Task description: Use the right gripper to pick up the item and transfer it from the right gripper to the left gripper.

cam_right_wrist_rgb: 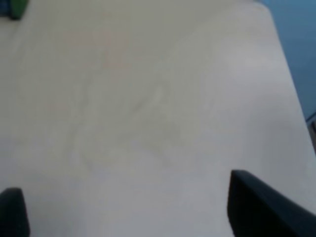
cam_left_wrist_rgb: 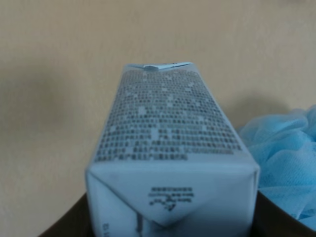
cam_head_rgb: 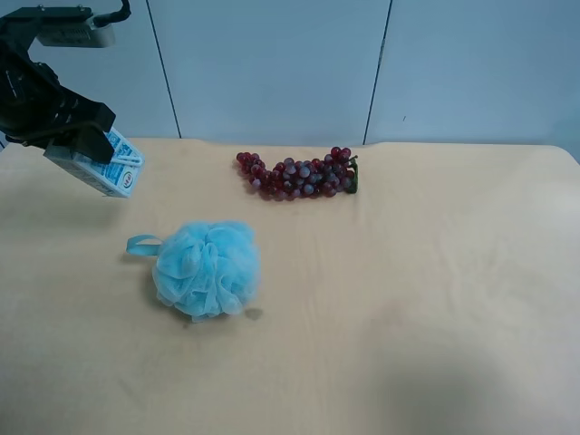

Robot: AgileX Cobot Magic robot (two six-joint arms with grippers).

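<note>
The item, a small white-and-blue drink carton (cam_head_rgb: 113,168), hangs tilted in the air over the table's far corner at the exterior high view's left. My left gripper (cam_head_rgb: 86,149) is shut on it. In the left wrist view the carton (cam_left_wrist_rgb: 168,123) fills the middle, with a dark finger (cam_left_wrist_rgb: 284,219) showing at either side of its near end. My right gripper (cam_right_wrist_rgb: 133,217) is open and empty over bare table. It is out of the exterior high view.
A fluffy blue bath sponge (cam_head_rgb: 207,269) lies on the tan table (cam_head_rgb: 408,299) below the carton, and shows in the left wrist view (cam_left_wrist_rgb: 286,153). A dark red grape bunch (cam_head_rgb: 299,175) lies at the back middle. The right wrist view shows a table edge (cam_right_wrist_rgb: 289,74).
</note>
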